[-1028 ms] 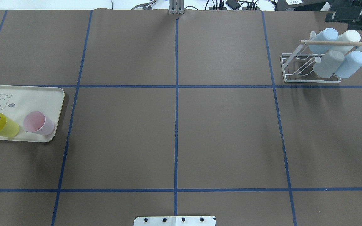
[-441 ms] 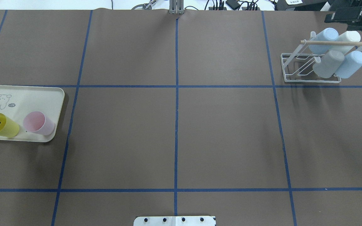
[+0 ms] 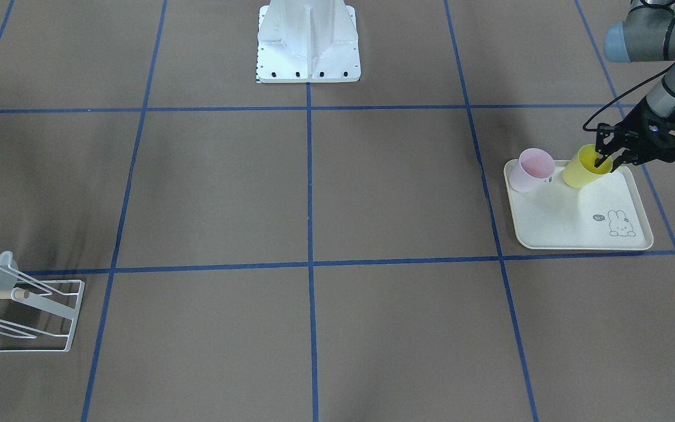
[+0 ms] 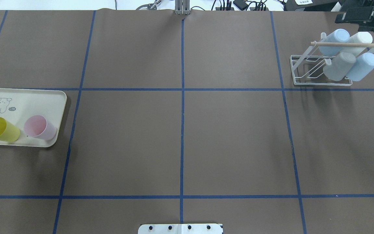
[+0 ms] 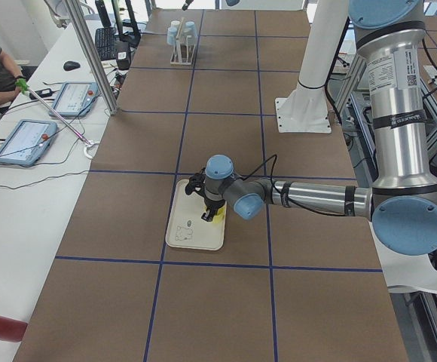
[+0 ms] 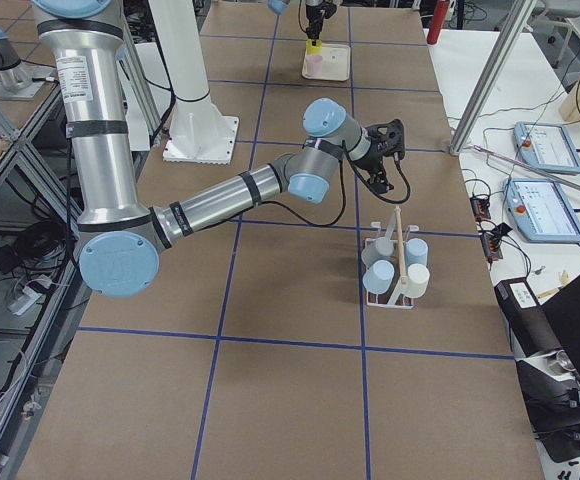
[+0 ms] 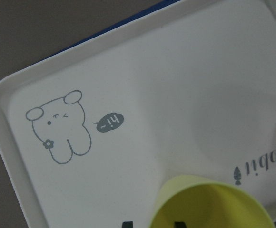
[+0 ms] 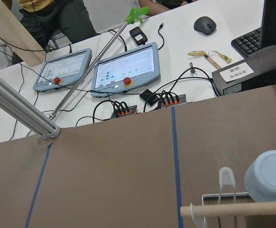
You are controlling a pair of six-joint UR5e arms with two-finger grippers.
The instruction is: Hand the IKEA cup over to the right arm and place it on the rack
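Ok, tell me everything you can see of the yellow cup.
The yellow cup is a plain, translucent plastic tumbler, tapered, standing mouth up on the tray by its robot-side edge. The pink cup stands beside it, apart. The jaws of the left gripper straddle its rim, one inside, one outside.

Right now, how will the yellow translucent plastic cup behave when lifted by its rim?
The yellow translucent plastic cup looks thin-walled and empty, probably light. With the left gripper at its rim, the wall may flex or slip. Tall and tapered on the cream tray, it could tip if nudged.
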